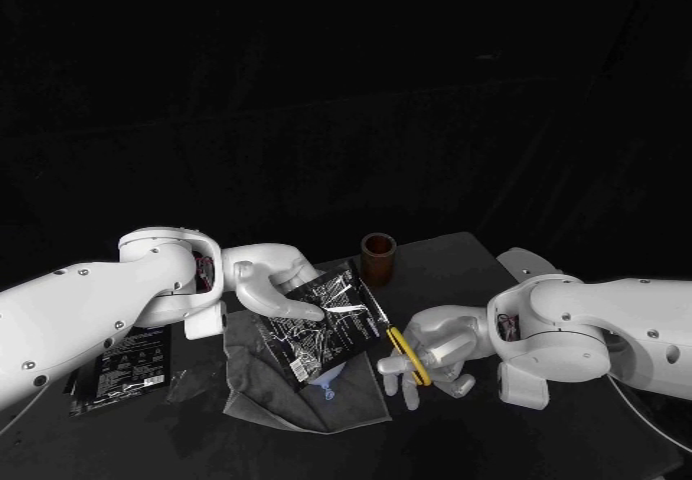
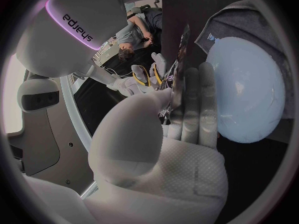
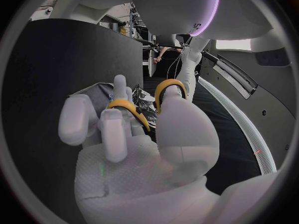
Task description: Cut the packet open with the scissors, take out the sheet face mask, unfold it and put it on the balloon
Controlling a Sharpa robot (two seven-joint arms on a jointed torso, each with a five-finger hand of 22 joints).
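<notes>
Black table (image 1: 447, 265), brown cup (image 1: 378, 257) (contents hidden): left robot hand (image 1: 274, 287) grips packet (image 1: 329, 318), right robot hand (image 1: 437, 350) holds scissors (image 1: 408, 357).

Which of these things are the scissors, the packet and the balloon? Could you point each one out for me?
scissors (image 1: 404, 352), head view, on the yellow handle.
packet (image 1: 339, 315), head view, on its printed front face.
balloon (image 2: 246, 89), left wrist view, on its pale rounded side.

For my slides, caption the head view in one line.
Left robot hand holds the packet above the grey cloth; right robot hand holds yellow-handled scissors at its edge.
</notes>
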